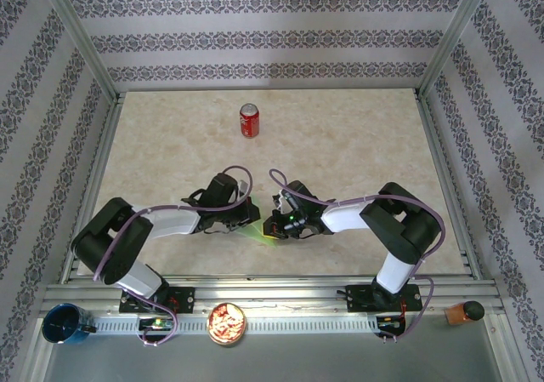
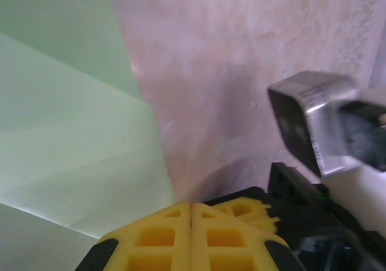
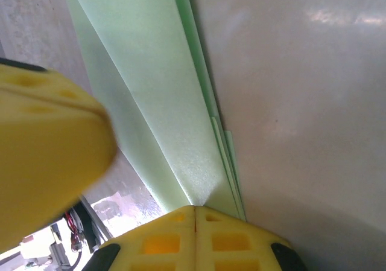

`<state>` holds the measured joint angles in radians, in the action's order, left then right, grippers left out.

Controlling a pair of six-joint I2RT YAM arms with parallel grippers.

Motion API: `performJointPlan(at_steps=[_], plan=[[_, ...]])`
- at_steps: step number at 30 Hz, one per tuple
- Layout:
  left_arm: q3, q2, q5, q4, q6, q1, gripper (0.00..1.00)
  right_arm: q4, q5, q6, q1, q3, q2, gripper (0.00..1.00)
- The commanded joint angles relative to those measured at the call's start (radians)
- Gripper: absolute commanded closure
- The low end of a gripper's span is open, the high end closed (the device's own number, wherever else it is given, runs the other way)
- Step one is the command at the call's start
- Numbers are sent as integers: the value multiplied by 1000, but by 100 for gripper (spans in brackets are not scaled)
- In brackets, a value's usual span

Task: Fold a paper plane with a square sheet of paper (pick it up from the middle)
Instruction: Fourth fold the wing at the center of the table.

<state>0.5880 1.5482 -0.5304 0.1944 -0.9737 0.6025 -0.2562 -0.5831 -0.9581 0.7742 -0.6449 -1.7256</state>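
Observation:
The light-green sheet of paper (image 1: 262, 229) lies folded on the table near the front middle, mostly hidden under both grippers. In the right wrist view it is a long narrow layered strip (image 3: 160, 90) whose crease runs straight into the tips of my shut right gripper (image 3: 194, 209); whether any paper sits between the pads does not show. In the left wrist view creased green panels (image 2: 72, 132) fill the left side. My left gripper (image 2: 192, 206) is shut, its tips at the paper's right edge. The two grippers (image 1: 246, 214) (image 1: 277, 225) almost touch.
A red can (image 1: 248, 120) stands upright at the back centre. On the front rail sit a blue cup (image 1: 66, 324), a bowl of snacks (image 1: 227, 322) and a dark-capped jar (image 1: 463, 313). Patterned walls and metal posts enclose the marble table (image 1: 357, 144).

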Motion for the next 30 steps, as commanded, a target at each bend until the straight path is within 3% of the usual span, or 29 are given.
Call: performJointPlan(at_steps=[1,11,21,30], plan=[[-6,46,1,22,-23,14,97,85,25,15,-7,34,-28,100],[-33,77,50,-10,19,-26,96,102,36,27,-7,42,-40,100],[-57,95,-126,58,118,-199,93,100,42,32,-7,54,-45,100],[-13,112,-147,-26,187,-346,91,100,42,31,-7,65,-34,100]])
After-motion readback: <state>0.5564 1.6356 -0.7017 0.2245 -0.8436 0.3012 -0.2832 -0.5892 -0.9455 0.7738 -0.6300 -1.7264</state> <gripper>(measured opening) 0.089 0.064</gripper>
